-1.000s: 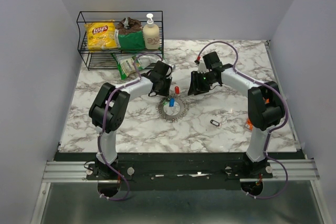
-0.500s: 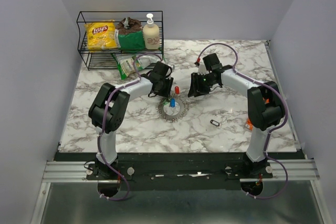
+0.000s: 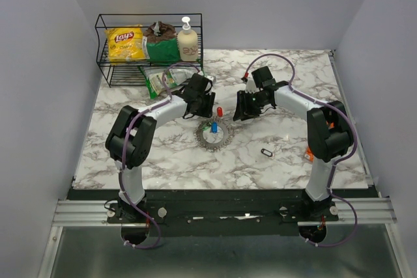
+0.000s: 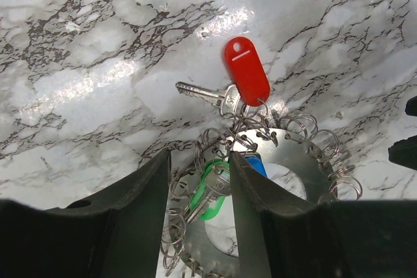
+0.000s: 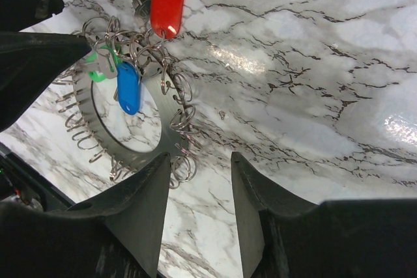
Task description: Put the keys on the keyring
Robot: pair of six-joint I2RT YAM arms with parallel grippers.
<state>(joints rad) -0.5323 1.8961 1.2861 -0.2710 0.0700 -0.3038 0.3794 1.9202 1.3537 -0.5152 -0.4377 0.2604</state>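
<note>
You look close to the end of this one, though the pictures don't settle it. All three keys are gathered at the keyring (image 4: 311,161), the flat metal hoop edged with small wire loops. The green key (image 4: 212,194) lies directly ahead of your left gripper (image 4: 199,161), showing in the gap between its fingers, and the blue key (image 4: 257,164) sits just to the right of that gap, both lying on the hoop near its inner edge. The red key (image 4: 246,69) lies further out beyond the fingertips on the marble table (image 4: 78,43), its little ring meeting the loops at the hoop's rim. I cannot tell whether any of the three is truly threaded on or only tangled among the loops, so treat the red one as the likeliest job left. Your left gripper is partly open with nothing in its grasp. Your right gripper (image 5: 201,161) is also parted and empty, with the hoop's near rim just to the left of its gap and the red key up ahead and to the left. Compared with a second ago, the keys and hoop have not shifted. Your left arm has swung its elbow outward and raised its gripper a little, and your right gripper has edged slightly inward.
</note>
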